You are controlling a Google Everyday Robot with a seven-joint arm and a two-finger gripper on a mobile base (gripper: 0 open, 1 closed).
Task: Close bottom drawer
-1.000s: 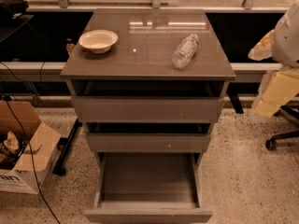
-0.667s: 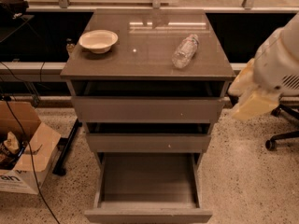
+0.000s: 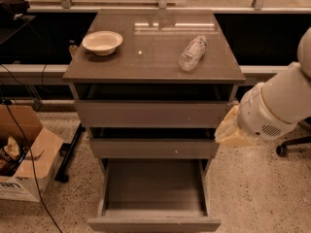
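Note:
The bottom drawer [image 3: 154, 223] of the grey-brown cabinet [image 3: 153, 67] is pulled far out toward me, and its bare grey interior [image 3: 154, 183] holds nothing. Its flat front lies at the lower edge of the view. The middle drawer [image 3: 154, 148] and top drawer [image 3: 153, 113] each stand slightly out. My arm comes in from the right. Its cream-coloured gripper [image 3: 232, 130] sits beside the cabinet's right side, level with the middle drawer and above and to the right of the bottom drawer. It touches no drawer.
A white bowl [image 3: 102, 41] and a clear plastic bottle [image 3: 192, 53] lie on the cabinet top. An open cardboard box [image 3: 24, 154] and cables are on the floor at left. An office chair base [image 3: 291, 147] stands at right, behind my arm.
My arm has moved down and left from the upper right toward the cabinet's right side. The drawers, bowl and bottle have not moved.

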